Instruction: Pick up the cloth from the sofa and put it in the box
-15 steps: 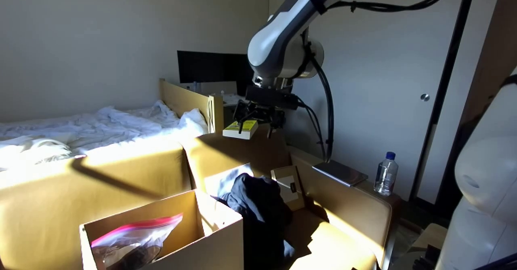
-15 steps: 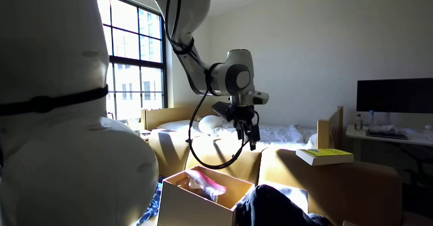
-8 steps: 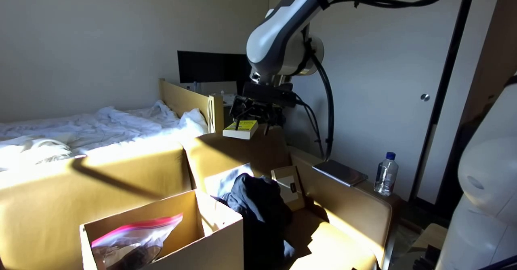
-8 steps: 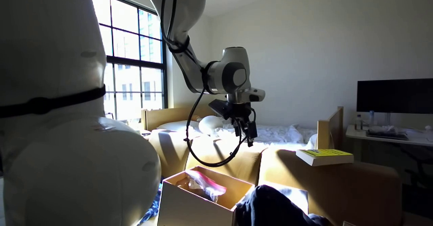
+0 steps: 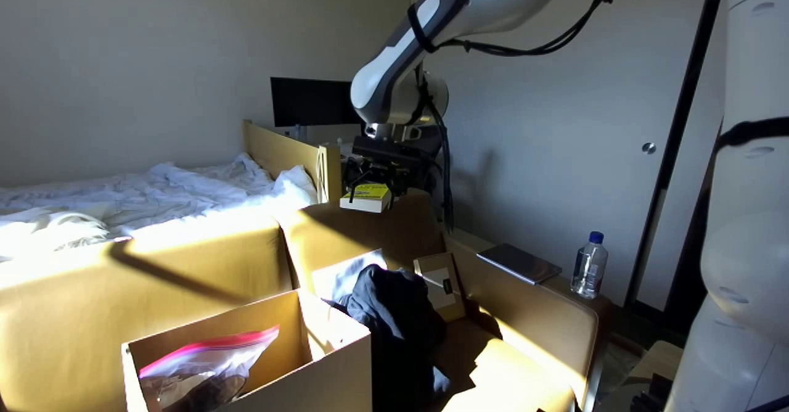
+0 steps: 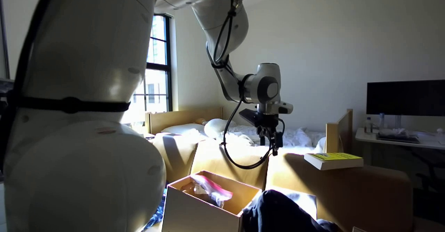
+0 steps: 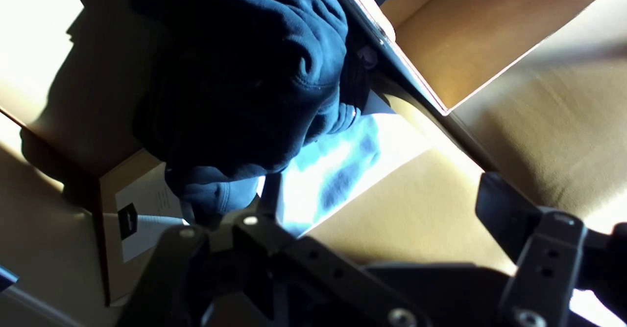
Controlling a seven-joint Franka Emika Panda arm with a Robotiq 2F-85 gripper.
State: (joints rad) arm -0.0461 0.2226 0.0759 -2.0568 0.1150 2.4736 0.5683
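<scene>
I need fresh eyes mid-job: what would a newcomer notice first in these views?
The big white arm comes first, filling the left of an exterior view, its open tool above the sofa. Next is the dark cloth, heaped there beside the tan box with a pink-topped bag inside. A yellow-covered book also stands out, lying atop the sofa's back.

I see a tan sofa [image 5: 216, 255] with the dark cloth [image 5: 394, 332] heaped on its seat [image 5: 511, 375], next to the box [image 5: 330, 372]. A yellow book [image 6: 333, 162] is on its back [image 6: 375, 190]; a flat dark thing [image 5: 521, 263] and a bottle [image 5: 590, 271] are on its arm [image 5: 542, 319].
</scene>
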